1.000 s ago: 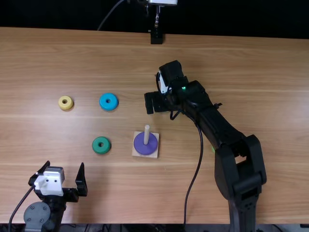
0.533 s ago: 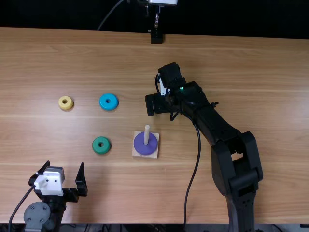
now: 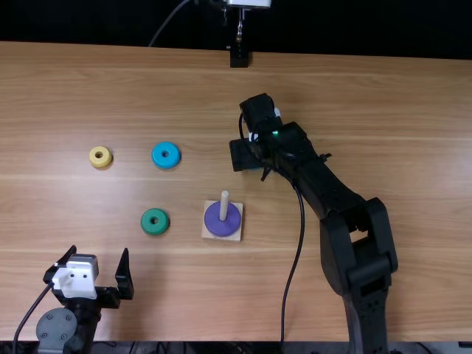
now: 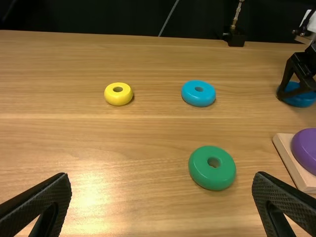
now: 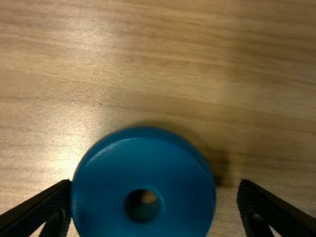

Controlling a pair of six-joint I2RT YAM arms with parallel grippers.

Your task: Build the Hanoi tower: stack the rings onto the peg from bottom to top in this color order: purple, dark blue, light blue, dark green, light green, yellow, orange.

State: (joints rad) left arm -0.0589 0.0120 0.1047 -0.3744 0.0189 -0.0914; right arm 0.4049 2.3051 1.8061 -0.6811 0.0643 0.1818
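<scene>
In the top view my right gripper (image 3: 248,155) is beyond the peg base (image 3: 234,234), which holds the purple ring (image 3: 214,223) around its peg (image 3: 224,205). A sliver of the dark blue ring (image 3: 256,169) shows beside this gripper. From the right wrist, the gripper (image 5: 155,183) is open, the dark blue ring (image 5: 98,177) lying between its fingers, close to one and apart from the other. My left gripper (image 3: 98,252) stands open and holding nothing at the near left; its wrist view also shows the gripper (image 4: 162,177) open. The light blue (image 3: 158,161), dark green (image 3: 147,226) and yellow (image 3: 95,161) rings lie flat.
The right arm (image 3: 354,251) stretches over the table (image 3: 398,110) to the right of the peg base, its cable (image 3: 296,258) hanging near the base. A black stand (image 3: 239,57) is at the far edge.
The right gripper has turned and shifted slightly, uncovering a bit of the dark blue ring. Its arm's elbow has swung a little leftward. The left arm and the visible loose rings have not moved.
</scene>
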